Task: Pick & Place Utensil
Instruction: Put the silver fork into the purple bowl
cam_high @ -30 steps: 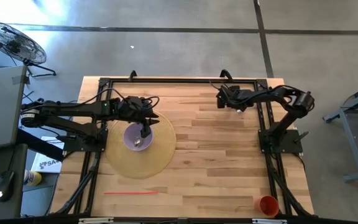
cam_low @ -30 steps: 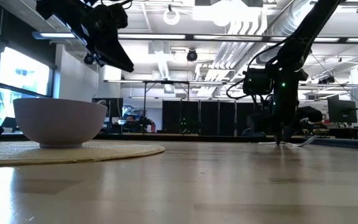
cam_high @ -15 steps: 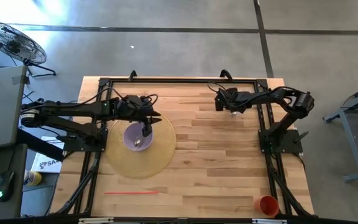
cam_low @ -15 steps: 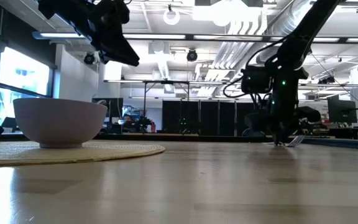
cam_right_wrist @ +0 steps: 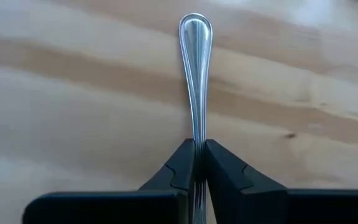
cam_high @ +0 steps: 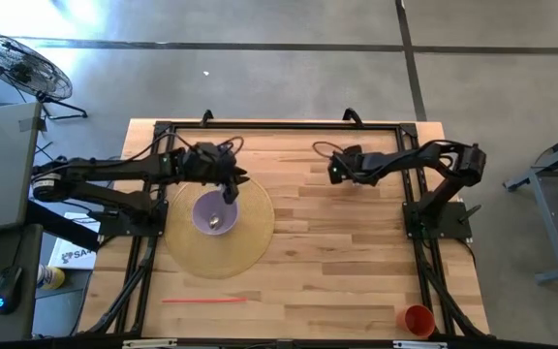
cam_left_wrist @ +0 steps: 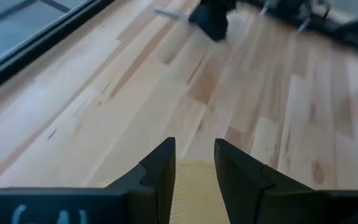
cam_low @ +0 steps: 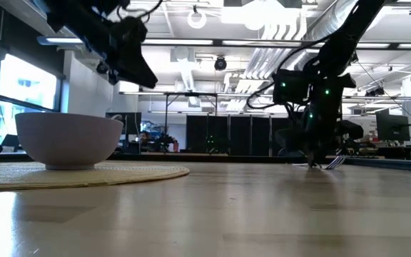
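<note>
A metal fork (cam_right_wrist: pixel 195 74) sits in my shut right gripper (cam_right_wrist: pixel 199 163), which is at the far middle of the table (cam_high: pixel 337 169). Its handle end (cam_right_wrist: pixel 195 25) points ahead and its tines (cam_low: pixel 337 163) show low by the tabletop. A lavender bowl (cam_high: pixel 211 213) stands on a round woven mat (cam_high: pixel 245 247) with a spoon (cam_high: pixel 216 222) lying inside. My left gripper (cam_high: pixel 231 192) hovers open above the bowl's far-right rim (cam_low: pixel 138 68), touching nothing. My right gripper pinches the fork's handle (cam_right_wrist: pixel 196 127) between its two fingers, partway along, with the rounded free end sticking out past them. The fingers come from above, pointing down (cam_low: pixel 312 153). The fork lies about level, close over the table; whether it touches the wood I cannot tell.
A thin red stick (cam_high: pixel 204 300) lies near the table's near edge and an orange cup (cam_high: pixel 417 318) stands at the near right corner. Black frame rails (cam_high: pixel 279 126) run along the far edge and both sides. Bare wood lies between mat and right arm.
My right gripper has moved with the fork toward the table's left, away from the right rail, closing further. My left gripper has moved slightly toward the far edge from over the bowl. Bowl, spoon and mat have stayed put.
</note>
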Motion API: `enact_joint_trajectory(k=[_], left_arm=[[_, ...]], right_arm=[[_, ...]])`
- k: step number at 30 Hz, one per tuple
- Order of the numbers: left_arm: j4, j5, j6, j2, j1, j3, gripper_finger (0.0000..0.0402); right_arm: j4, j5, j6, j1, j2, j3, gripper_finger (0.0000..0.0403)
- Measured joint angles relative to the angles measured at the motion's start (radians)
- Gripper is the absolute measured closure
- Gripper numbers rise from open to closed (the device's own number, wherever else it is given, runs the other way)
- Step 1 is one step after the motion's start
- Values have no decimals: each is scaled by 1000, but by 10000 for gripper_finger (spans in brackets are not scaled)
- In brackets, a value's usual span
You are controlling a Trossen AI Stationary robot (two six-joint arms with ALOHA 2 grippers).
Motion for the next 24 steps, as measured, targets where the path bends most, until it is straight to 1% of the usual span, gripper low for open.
enact_joint_trajectory(k=[2,4,5,8,11,15,20,22,24], left_arm=[[61,84,-18,0,44,-32,293],[109,136,-47,0,76,-50,293],[120,147,-57,0,85,-52,293],[125,133,-71,0,86,-52,293],[125,128,-79,0,82,-52,293],[129,104,-81,0,63,-52,293],[176,102,-85,0,31,-53,293],[188,93,-115,0,20,-53,293],[210,79,-157,0,17,-53,293]], right_arm=[[6,28,0,38,0,0,387],[12,55,0,78,0,0,390],[14,74,-2,100,0,0,391],[34,142,-21,176,0,0,392],[88,218,-79,267,0,0,393],[249,312,-238,394,0,0,393],[562,384,-553,535,0,1,394],[677,413,-659,579,0,3,395],[730,443,-734,614,0,15,395]])
